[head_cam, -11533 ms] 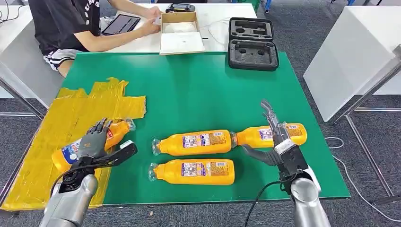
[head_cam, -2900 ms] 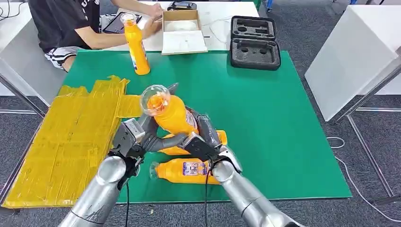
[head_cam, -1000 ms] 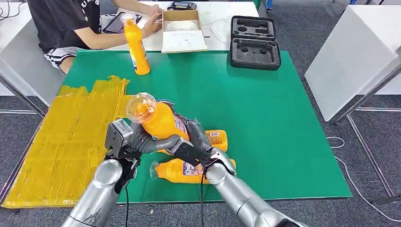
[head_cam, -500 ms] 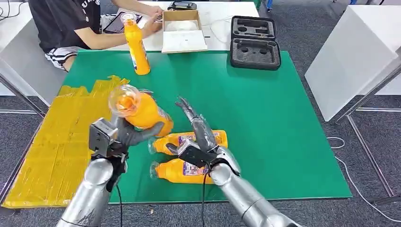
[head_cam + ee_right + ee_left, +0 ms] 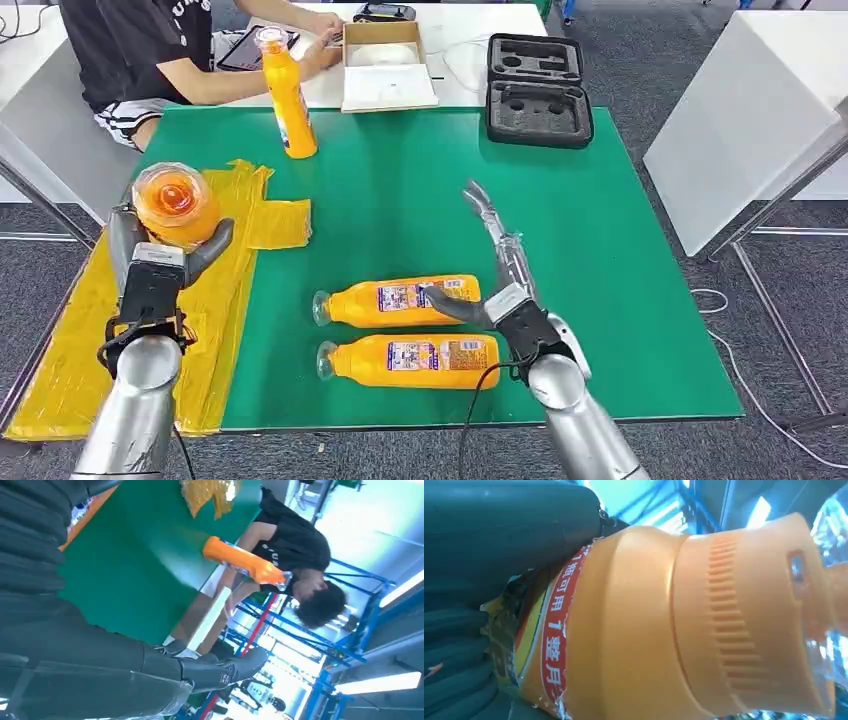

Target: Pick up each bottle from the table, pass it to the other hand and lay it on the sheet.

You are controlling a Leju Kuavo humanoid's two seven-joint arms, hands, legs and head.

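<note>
The left hand [image 5: 160,270] holds an orange bottle [image 5: 175,203] above the yellow sheet [image 5: 100,330], cap end turned up toward the head camera so that the clear cap and orange top face the lens. Its fingers [image 5: 215,243] are clamped around the bottle's body from both sides. In the left wrist view the same bottle [image 5: 674,620] sits tight against the dark fingers [image 5: 499,535], its red-edged label pressed into the palm and its ribbed orange collar and clear cap sticking out past them.

The right hand [image 5: 505,290] hovers over the green tabletop [image 5: 420,200] with nothing in it, fingers [image 5: 487,215] stretched out straight and apart, pointing away from the robot, thumb out to the side. Its thumb reaches toward the base end of the farther of two orange bottles lying on their sides; whether it touches cannot be told.

Those two bottles lie parallel on the tabletop, caps pointing toward the sheet: one [image 5: 395,301] farther from the robot, the other [image 5: 410,361] closer to the table's front edge. A fourth orange bottle [image 5: 286,95] stands upright near the far edge of the tabletop, beside a seated person [image 5: 150,50]. An open black foam-lined case [image 5: 538,92] lies at the far edge, and an open cardboard box [image 5: 385,68] rests on the white table behind.
</note>
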